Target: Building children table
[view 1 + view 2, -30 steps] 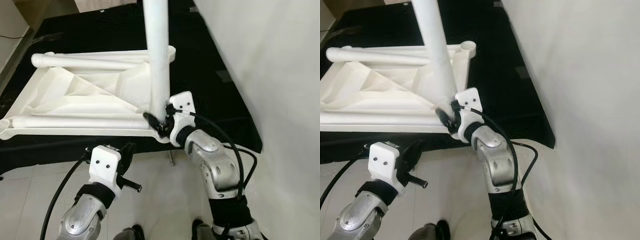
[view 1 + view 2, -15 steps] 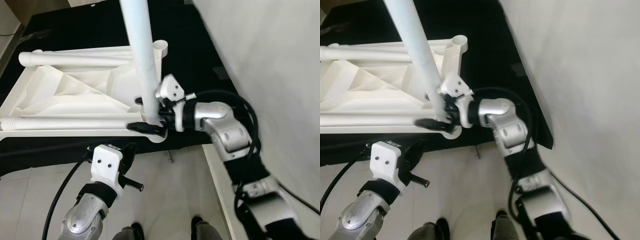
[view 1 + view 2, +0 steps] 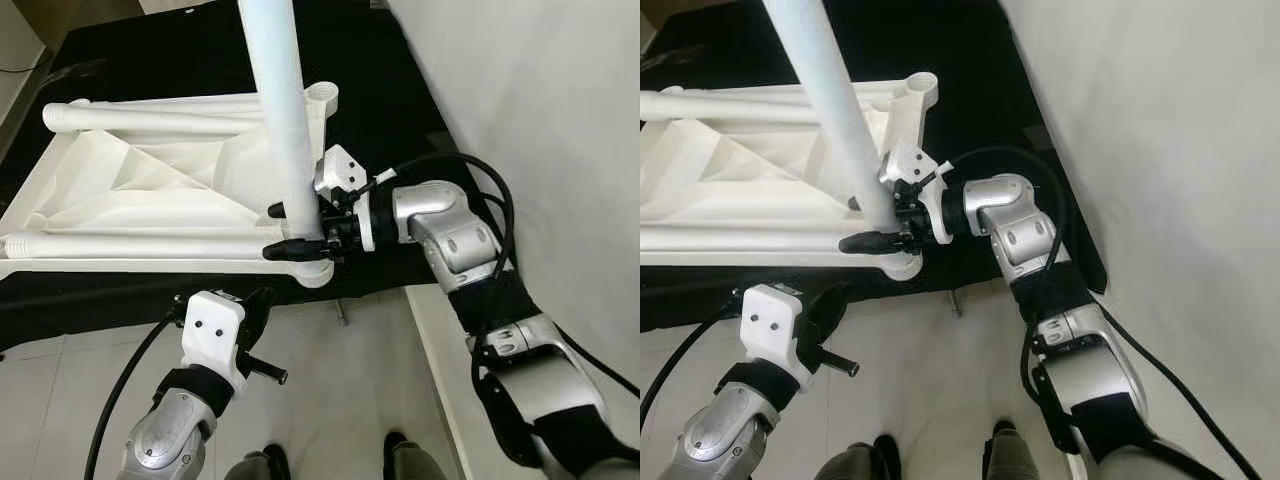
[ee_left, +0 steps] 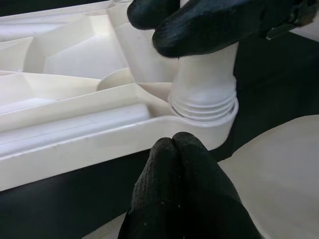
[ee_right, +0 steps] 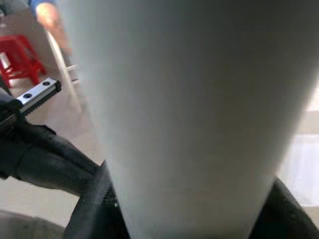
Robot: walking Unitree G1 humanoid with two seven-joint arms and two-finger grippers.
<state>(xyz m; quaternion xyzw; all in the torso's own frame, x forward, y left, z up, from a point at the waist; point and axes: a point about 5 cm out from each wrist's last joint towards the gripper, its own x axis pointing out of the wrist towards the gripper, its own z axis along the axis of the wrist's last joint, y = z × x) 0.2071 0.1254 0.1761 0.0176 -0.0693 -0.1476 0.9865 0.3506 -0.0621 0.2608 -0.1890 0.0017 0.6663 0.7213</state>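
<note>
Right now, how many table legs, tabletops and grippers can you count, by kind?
Upright table leg: 1
Table legs lying on the tabletop: 2
Upturned white tabletop: 1
Grippers, left gripper, right gripper: 2
Total: 6

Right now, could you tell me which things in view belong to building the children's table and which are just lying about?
Part of the job:
- upright white table leg, standing in the corner socket
- upturned white tabletop, with two more legs lying across it
- right pincer, closed around the upright leg near its base
- left pincer, shut, held low near the socket

Just lying about:
- black mat
- red stool
</note>
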